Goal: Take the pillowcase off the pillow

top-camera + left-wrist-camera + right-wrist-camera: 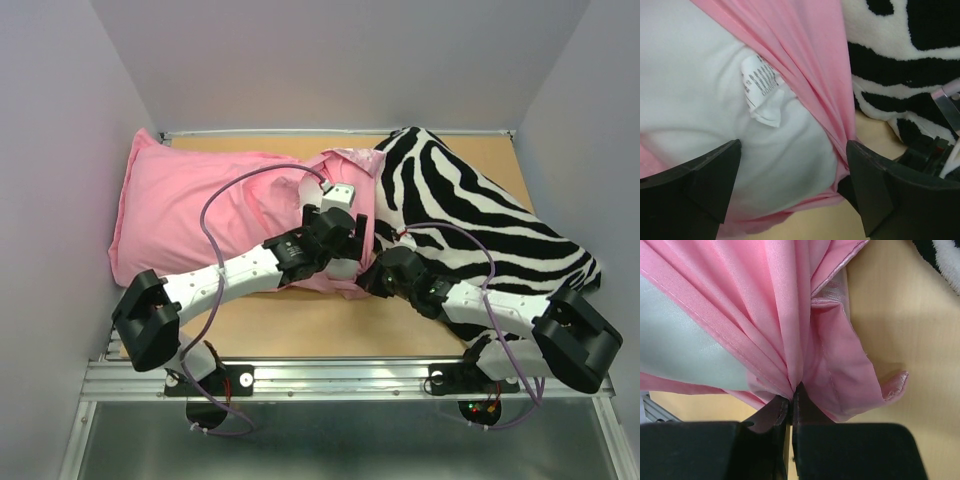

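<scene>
The pink satin pillowcase (190,205) lies at the left of the table, its open end bunched near the middle. The white pillow (700,95) shows bare at that open end in the left wrist view, with a care label (759,82) on it; it also shows in the right wrist view (680,340). My left gripper (792,170) is open, its fingers straddling the pillow's exposed corner. My right gripper (791,395) is shut on a gathered fold of the pillowcase (790,330) at the opening's near edge.
A black-and-white zebra-striped blanket (480,215) lies at the right, touching the pink pillowcase; it also shows in the left wrist view (900,60). Bare wooden tabletop (320,325) lies in front. Grey walls stand on three sides.
</scene>
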Tool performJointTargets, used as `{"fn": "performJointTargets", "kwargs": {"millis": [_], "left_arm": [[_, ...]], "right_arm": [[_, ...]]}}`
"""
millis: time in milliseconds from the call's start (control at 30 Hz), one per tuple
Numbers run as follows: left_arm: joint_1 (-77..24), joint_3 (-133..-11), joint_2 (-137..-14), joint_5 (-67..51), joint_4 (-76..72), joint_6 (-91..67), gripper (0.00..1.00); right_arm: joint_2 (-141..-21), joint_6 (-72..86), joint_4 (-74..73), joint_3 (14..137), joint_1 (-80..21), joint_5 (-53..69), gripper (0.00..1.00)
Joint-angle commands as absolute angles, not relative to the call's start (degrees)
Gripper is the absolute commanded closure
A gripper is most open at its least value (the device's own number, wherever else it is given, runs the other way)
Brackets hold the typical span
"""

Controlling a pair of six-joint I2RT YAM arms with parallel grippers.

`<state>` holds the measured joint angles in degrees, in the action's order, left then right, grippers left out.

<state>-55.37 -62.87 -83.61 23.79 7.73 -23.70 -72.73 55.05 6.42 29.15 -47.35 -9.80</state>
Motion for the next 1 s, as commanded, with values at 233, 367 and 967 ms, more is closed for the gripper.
{"fn": "performJointTargets", "kwargs": {"millis": [233,367,967], "left_arm": [[-62.23,-63.73,-88.33,34.02,17.23,-30.24,0.01],[-62.31,-60.74,-88.86,33.83,15.91,-29.71,0.01],[-51.95,-63.63,-80.26,37.35,17.75,-24.53,1.0]], "right_arm": [[-69.61,54.05,6.59,29.18,-47.9,-8.52,0.99],[-68.91,53.96,6.5,28.83,-47.99,-9.05,0.99],[-66.7,54.14,0.97,29.8,-47.9,-11.25,0.99]]}}
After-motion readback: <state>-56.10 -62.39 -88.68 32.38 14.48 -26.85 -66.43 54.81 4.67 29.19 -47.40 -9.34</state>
